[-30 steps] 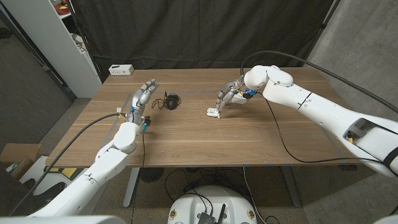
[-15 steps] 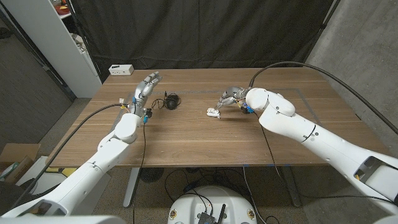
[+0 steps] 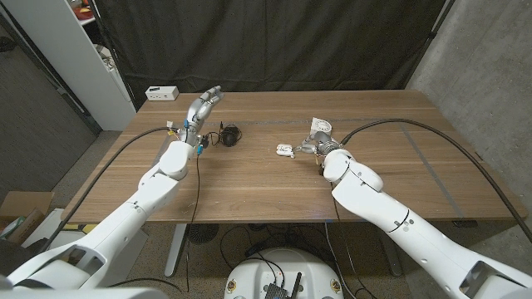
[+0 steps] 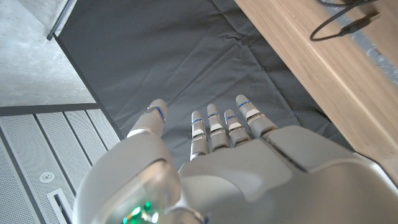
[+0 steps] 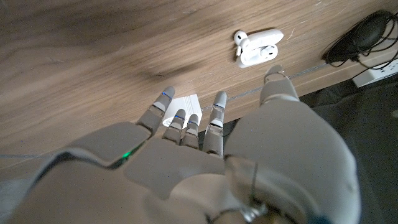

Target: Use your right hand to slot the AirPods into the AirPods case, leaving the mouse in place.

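Observation:
The white AirPods case (image 3: 285, 150) lies near the table's middle with its lid open. In the right wrist view the AirPods case (image 5: 258, 47) shows white earbuds lying at it; whether they sit in their slots I cannot tell. My right hand (image 3: 314, 139) hovers just right of the case, apart from it. The right hand (image 5: 205, 149) has its fingers spread and holds nothing. The black mouse (image 3: 230, 134) sits left of the case with its cable coiled beside it. My left hand (image 3: 202, 106) is raised beside the mouse, and the left hand (image 4: 224, 143) has straight, spread, empty fingers.
A small white object (image 5: 181, 104) lies on the wood just beyond my right fingertips. A white power strip (image 3: 161, 93) sits at the wooden table's (image 3: 249, 187) far left corner. A dark curtain hangs behind the table and a shelf stands at the left.
My right arm has swung in from the right side to the near side, and its hand has drawn back off the case. My left hand has risen toward the far edge.

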Action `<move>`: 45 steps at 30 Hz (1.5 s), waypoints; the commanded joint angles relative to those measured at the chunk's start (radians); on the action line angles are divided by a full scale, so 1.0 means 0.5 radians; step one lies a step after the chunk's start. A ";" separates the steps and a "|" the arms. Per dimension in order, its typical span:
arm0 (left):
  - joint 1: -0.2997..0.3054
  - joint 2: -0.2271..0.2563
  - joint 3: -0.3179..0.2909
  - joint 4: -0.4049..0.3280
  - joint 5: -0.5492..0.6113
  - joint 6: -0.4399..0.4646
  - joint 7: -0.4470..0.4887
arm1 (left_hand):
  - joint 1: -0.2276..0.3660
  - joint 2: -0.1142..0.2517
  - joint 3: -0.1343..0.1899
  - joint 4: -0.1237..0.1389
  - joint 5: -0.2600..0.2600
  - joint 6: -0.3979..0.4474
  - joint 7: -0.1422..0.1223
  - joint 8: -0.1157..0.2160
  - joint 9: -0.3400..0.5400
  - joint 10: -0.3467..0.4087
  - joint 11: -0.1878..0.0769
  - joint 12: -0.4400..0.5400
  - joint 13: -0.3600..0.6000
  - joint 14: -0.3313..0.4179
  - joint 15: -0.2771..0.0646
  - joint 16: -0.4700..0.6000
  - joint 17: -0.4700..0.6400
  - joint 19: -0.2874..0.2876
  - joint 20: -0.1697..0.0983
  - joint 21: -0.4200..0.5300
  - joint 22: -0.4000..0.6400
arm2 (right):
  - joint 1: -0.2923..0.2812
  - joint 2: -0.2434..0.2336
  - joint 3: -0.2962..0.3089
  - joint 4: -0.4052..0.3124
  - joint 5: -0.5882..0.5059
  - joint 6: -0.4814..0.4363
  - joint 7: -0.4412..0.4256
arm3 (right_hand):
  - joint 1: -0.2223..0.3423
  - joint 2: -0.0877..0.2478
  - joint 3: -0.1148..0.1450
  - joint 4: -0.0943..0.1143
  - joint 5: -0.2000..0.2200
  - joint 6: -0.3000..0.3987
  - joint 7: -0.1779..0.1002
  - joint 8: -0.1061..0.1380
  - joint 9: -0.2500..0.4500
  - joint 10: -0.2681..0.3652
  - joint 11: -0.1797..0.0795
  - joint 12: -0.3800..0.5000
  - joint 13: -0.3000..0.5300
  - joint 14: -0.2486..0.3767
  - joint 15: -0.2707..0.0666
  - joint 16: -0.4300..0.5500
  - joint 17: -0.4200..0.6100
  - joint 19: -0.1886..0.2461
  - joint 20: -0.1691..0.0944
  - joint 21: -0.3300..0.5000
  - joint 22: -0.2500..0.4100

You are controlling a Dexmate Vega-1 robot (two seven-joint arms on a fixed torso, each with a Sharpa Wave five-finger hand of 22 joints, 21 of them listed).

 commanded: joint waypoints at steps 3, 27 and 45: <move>-0.114 0.007 0.020 0.129 -0.066 -0.064 -0.134 | 0.022 0.004 -0.008 -0.003 0.014 0.012 -0.017 -0.007 0.010 0.010 -0.014 0.004 0.012 0.012 -0.011 0.015 0.005 0.013 0.003 0.004 0.008 | -0.222 0.320 0.070 0.193 0.203 0.064 -0.938 | -0.004 -0.028 -0.004 -0.015 0.023 0.110 0.010 0.068 0.027 0.033 0.002 0.032 0.001 -0.004 -0.003 0.018 0.011 -0.007 -0.001 0.011 0.005; -0.328 0.112 0.069 0.321 -0.084 -0.108 -0.418 | 0.021 -0.008 -0.015 -0.004 0.014 0.051 -0.030 0.003 0.010 0.029 -0.023 0.010 0.015 0.032 -0.033 0.017 0.007 0.011 0.000 0.002 0.008 | -0.144 0.387 -0.213 0.791 0.234 0.862 -1.334 | -0.204 -0.109 -0.069 0.043 0.055 0.683 -0.246 0.336 0.019 0.430 -0.210 0.139 -0.033 0.341 -0.217 0.144 0.015 0.102 -0.110 0.037 0.004; -0.477 0.058 0.136 0.531 -0.071 -0.210 -0.535 | 0.012 -0.017 -0.024 0.000 0.014 0.049 -0.050 -0.002 0.010 0.031 -0.025 0.010 0.015 0.034 -0.044 0.016 0.008 0.006 -0.002 0.000 0.008 | -0.173 0.518 -0.179 1.007 0.216 0.985 -1.598 | -0.127 -0.086 -0.024 -0.004 0.075 0.659 -0.224 0.325 -0.009 0.481 -0.213 0.136 -0.036 0.462 -0.272 0.181 0.022 0.133 -0.142 0.036 0.004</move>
